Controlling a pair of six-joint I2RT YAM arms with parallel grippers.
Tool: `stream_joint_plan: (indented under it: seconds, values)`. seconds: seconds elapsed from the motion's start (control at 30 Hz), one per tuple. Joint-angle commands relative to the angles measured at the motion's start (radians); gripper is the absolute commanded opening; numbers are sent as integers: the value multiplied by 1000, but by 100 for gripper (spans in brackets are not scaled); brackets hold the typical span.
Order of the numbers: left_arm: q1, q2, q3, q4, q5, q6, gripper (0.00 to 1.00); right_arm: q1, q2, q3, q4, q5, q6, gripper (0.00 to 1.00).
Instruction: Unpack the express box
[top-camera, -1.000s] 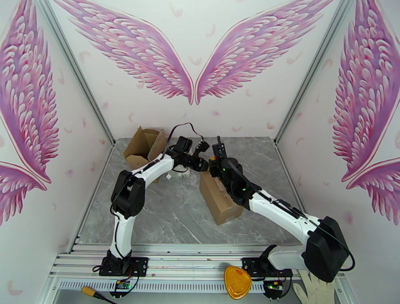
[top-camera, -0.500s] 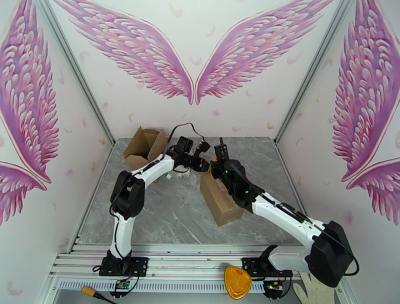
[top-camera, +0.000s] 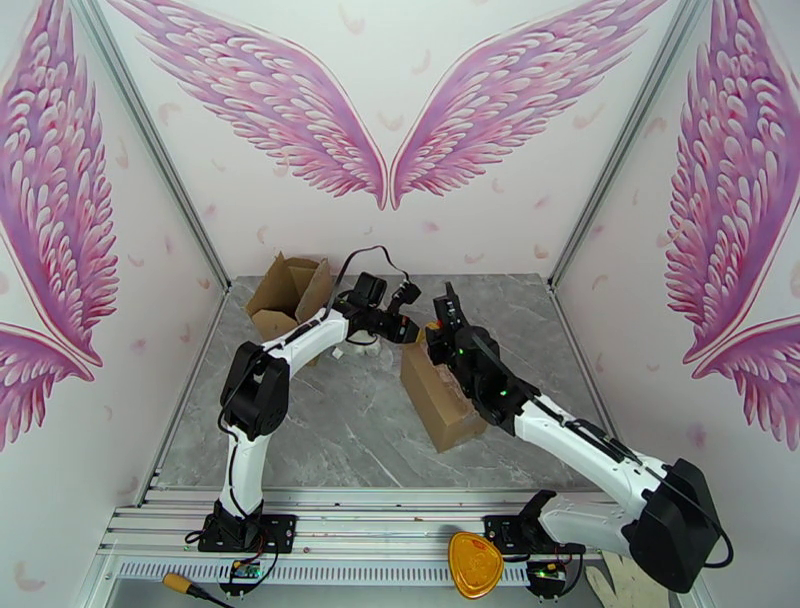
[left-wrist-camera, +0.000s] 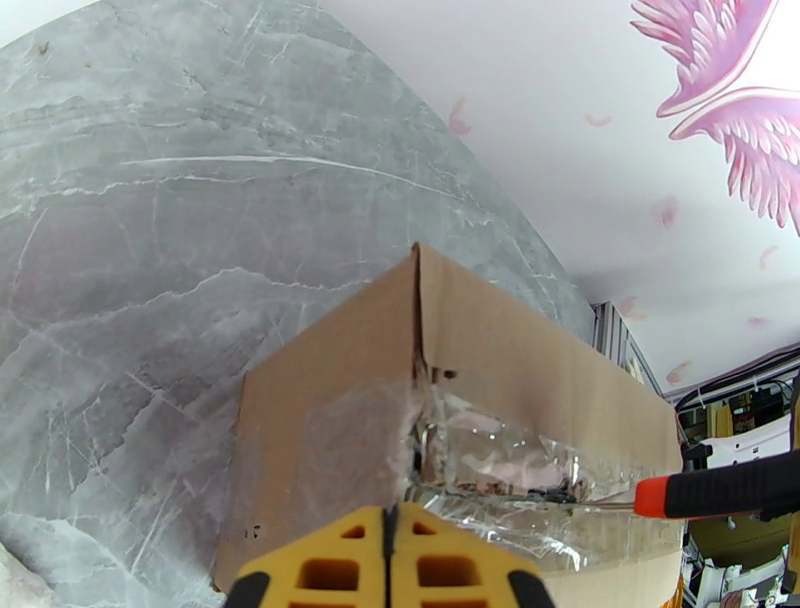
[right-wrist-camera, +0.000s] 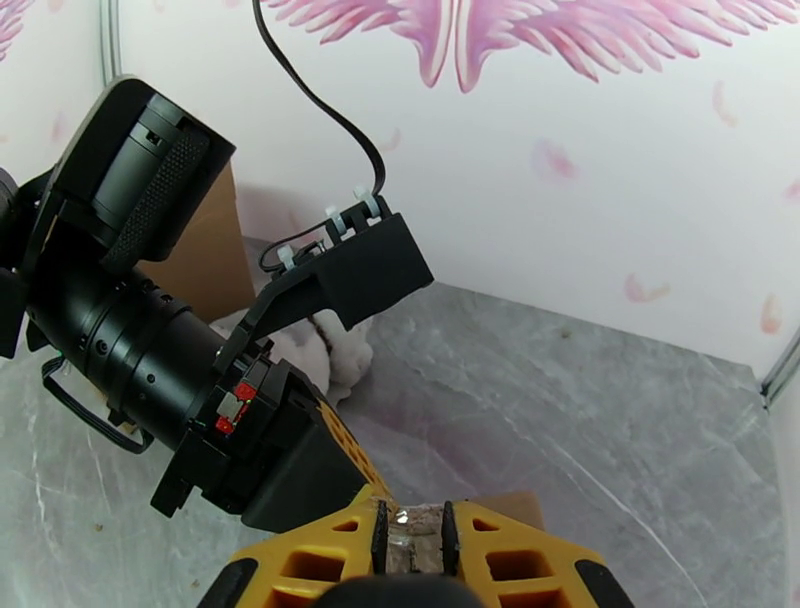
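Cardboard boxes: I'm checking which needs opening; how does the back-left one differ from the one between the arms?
The back-left box stands with flaps open; the middle box is closed, clear tape over its seam. No gripper is at the back-left box; at the middle box the left gripper is shut and the right gripper holds a black-handled tool against the tape. Both are brown cardboard.

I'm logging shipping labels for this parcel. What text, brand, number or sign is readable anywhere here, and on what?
No readable text anywhere.
Cardboard box: bare sides and clear tape, no label.
Open box at the back: blank.
Black-handled tool: no marking legible.
Yellow disc by the arm bases: too small to read.
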Motion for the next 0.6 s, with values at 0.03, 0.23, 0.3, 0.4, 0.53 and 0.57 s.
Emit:
stream_joint_plan:
  seconds: [0.03, 0.23, 0.3, 0.4, 0.53, 0.57]
  values:
    - [48, 8, -32, -36, -224, 4, 0, 13, -55, -14, -172, 0, -10, 0]
    - [45, 3, -23, -40, -234, 5, 0, 12, -69, -3, -207, -12, 19, 0]
    - [43, 1, -23, -36, -238, 3, 0, 12, -80, -43, -154, -11, 15, 0]
    - [44, 2, -16, -40, -243, -1, 0, 13, -73, -33, -208, -13, 50, 0]
    - [41, -1, -20, -36, -250, -4, 0, 13, -97, -69, -180, 0, 47, 0]
    - [41, 1, -19, -35, -249, -3, 0, 13, -97, -75, -190, 6, 47, 0]
